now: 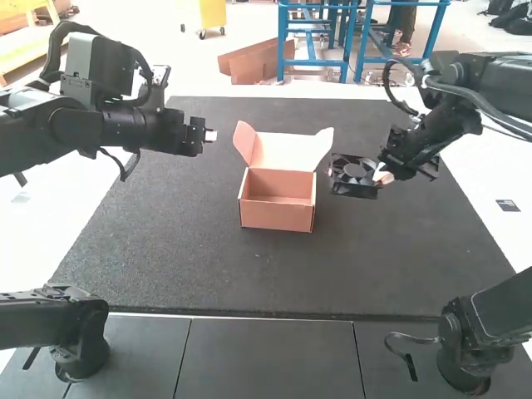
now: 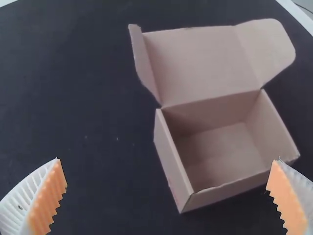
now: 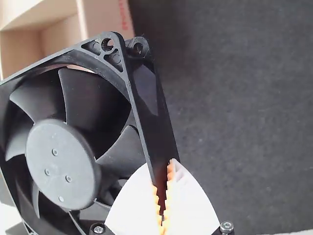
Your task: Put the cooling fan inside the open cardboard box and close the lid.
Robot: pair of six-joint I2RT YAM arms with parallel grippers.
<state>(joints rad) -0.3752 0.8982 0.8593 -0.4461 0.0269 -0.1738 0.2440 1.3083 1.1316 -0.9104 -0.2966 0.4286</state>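
Count as I read it from the remote station:

Boxes: one box (image 1: 277, 199), with one lid (image 1: 287, 148); the lid has two side flaps (image 2: 141, 62).

Fans: one fan (image 1: 353, 177). It has one hub (image 3: 58, 166) bearing four small dimples. I cannot count its blades in full.

Arms: two, namely one left arm (image 1: 100, 125) and one right arm (image 1: 453, 116).

Grippers: two, one left gripper (image 1: 206, 134) and one right gripper (image 1: 382, 174).

Fingers: two ribbed white fingers (image 2: 22, 203) on the left, each with one orange pad, two pads (image 2: 49, 193) in all; I see two white fingers on the right as well.

Mats: one black mat (image 1: 166, 233).

Loose items total two: box and fan
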